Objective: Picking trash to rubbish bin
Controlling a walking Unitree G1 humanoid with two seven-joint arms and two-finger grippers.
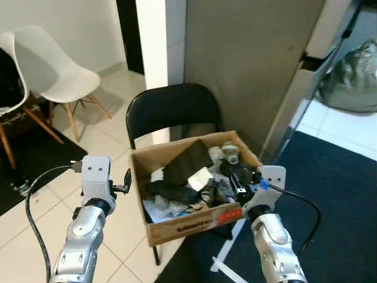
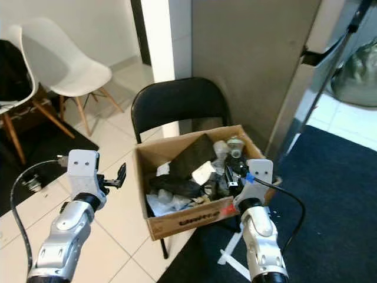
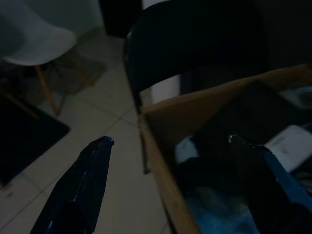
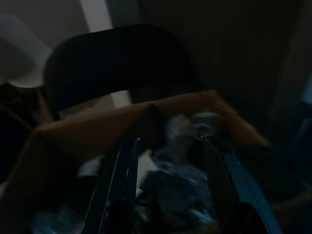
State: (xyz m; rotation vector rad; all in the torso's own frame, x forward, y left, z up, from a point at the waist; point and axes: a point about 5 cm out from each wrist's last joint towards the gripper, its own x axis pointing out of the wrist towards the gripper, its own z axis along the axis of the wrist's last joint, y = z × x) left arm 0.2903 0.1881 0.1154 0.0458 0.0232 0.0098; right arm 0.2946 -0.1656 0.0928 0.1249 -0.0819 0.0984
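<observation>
An open brown cardboard box [image 1: 177, 227] is carried on the seat of a black folding chair [image 1: 171, 109], whose rounded backrest rises behind the box's rear wall; the box is filled with mixed trash: a black flat sheet [image 1: 188, 159] is propped against the rear wall near the middle, a white paper scrap [image 1: 199, 178] lies just in front of it, and clear plastic bottles [image 1: 228, 153] are gathered toward the box's right rear corner; red print is seen on the box's front wall near its right corner.

The left gripper [image 1: 126, 181] is held just outside the box's left wall, above the pale tiled floor [image 1: 112, 224], apart from the cardboard; in the left wrist view its two black fingers [image 3: 83, 183] are seen spread wide, with nothing between them, one over the floor and the other over the box's contents.

The right gripper [image 1: 237, 177] is placed over the box's right side, above the front right corner, among the trash near the bottles; in the right wrist view its fingers [image 4: 119, 185] are seen parted, with blurred bottles beyond them, and whether anything is touched cannot be told.

A white shell chair with wooden legs [image 1: 56, 76] stands well apart at the left; a dark blue carpet [image 1: 336, 194] lies at the right.
</observation>
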